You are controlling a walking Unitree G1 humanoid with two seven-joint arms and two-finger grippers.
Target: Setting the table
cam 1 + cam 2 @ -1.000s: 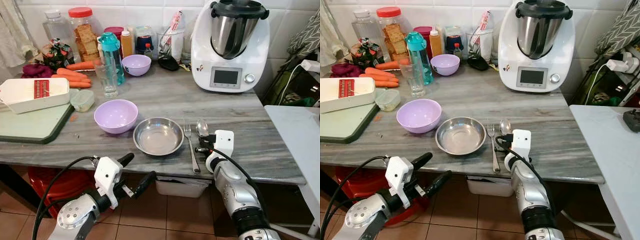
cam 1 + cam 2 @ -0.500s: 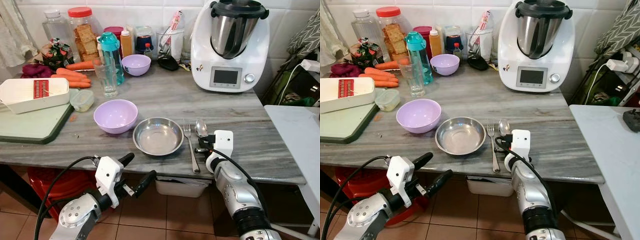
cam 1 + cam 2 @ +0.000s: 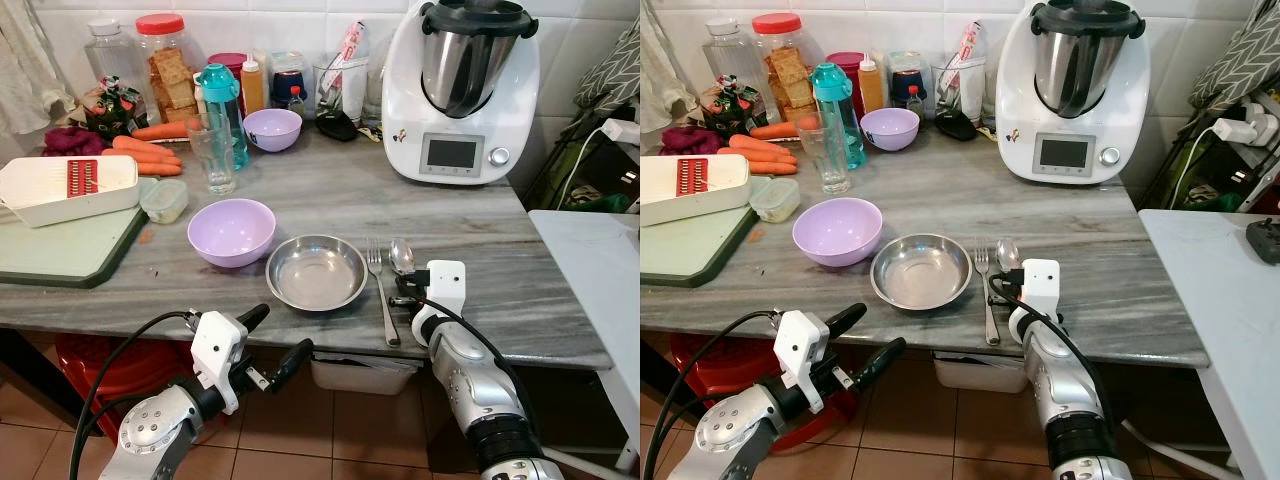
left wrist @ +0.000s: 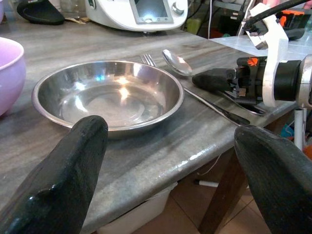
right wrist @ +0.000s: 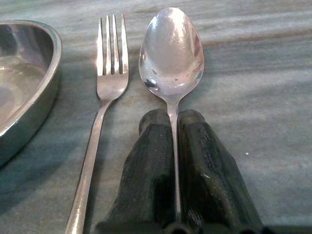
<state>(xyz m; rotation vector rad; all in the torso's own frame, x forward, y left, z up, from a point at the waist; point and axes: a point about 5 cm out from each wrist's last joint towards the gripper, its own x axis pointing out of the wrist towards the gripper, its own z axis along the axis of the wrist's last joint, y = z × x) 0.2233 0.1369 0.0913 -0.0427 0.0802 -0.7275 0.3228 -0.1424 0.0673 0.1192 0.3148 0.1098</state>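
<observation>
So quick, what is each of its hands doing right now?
Left gripper: jaws open, holding nothing, at the counter's front edge.
Right gripper: jaws closed on the spoon handle, spoon lying beside the fork.

Bare counter (image 3: 480, 235) right of spoon (image 3: 402, 256); fork (image 3: 379, 275) seemingly crowds its left.

A shallow round steel plate (image 3: 316, 272) lies flat on the grey marble table (image 3: 520, 270); just right, a steel fork (image 3: 381, 292) and shiny steel spoon (image 5: 172, 56) lie parallel.

Head stereo overlooks counter (image 3: 480, 240); wrist cams close, sharing spoon (image 5: 171, 53).
</observation>
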